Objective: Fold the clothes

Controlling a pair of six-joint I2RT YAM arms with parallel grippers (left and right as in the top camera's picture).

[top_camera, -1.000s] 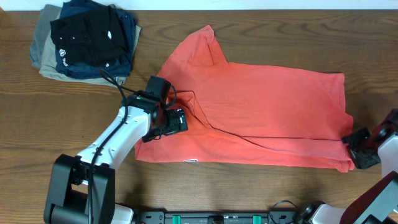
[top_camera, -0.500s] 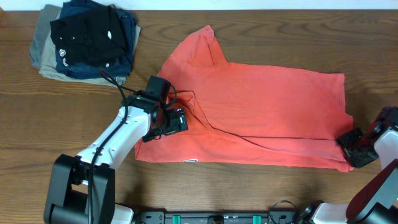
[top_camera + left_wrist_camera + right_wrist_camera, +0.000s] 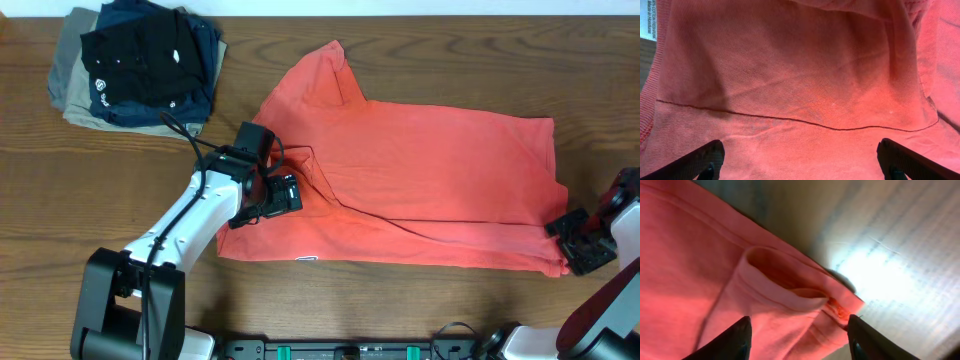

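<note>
The coral-red T-shirt (image 3: 420,180) lies folded lengthwise across the middle of the table, lettering hidden. My left gripper (image 3: 283,193) is open and rests over the shirt's left part, near the collar; in the left wrist view the red cloth (image 3: 800,85) fills the frame between the open fingers (image 3: 800,162). My right gripper (image 3: 578,240) is open at the shirt's front right corner; the right wrist view shows the folded hem corner (image 3: 790,305) lying between the spread fingers (image 3: 797,340), not gripped.
A stack of folded black, navy and khaki garments (image 3: 135,65) sits at the back left corner. Bare wooden table (image 3: 60,200) surrounds the shirt. The table's right edge is close to my right arm.
My right gripper moved in toward the shirt's front right corner, then drew slightly back to the right. The left arm and the shirt have not moved.
</note>
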